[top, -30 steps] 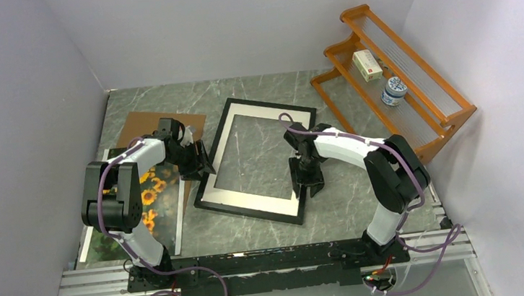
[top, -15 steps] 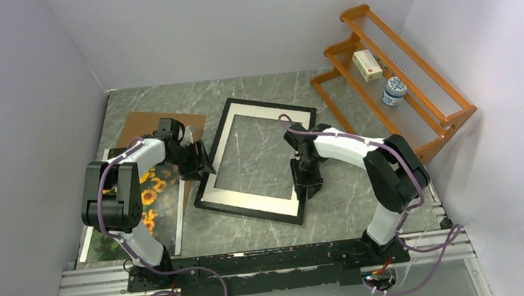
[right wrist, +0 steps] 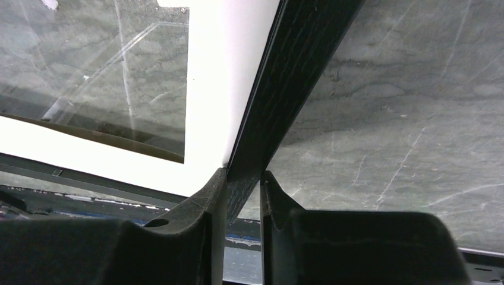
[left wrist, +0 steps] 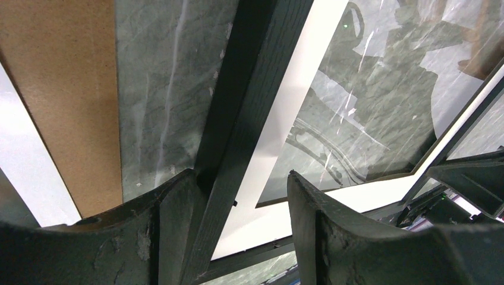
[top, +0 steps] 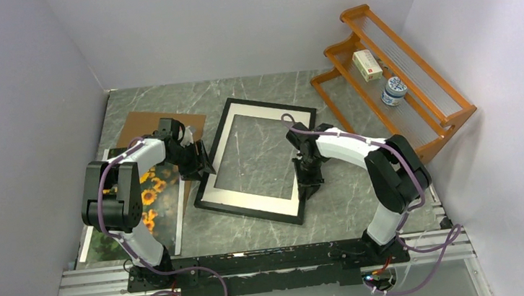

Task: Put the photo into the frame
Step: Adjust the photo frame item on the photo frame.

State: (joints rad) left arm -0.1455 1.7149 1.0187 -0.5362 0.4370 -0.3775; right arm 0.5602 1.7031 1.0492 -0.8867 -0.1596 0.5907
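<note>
The right edge of the frame (top: 273, 105) sits pinched between the narrowed jaws of the right gripper (right wrist: 241, 175). The left gripper (left wrist: 238, 178) straddles the left edge, jaws wide.

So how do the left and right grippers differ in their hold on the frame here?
The left gripper is open, the right gripper shut. The left gripper's jaws straddle the frame's left edge with room to spare; the right gripper's pinch its right edge. Both sit astride a black edge.
</note>
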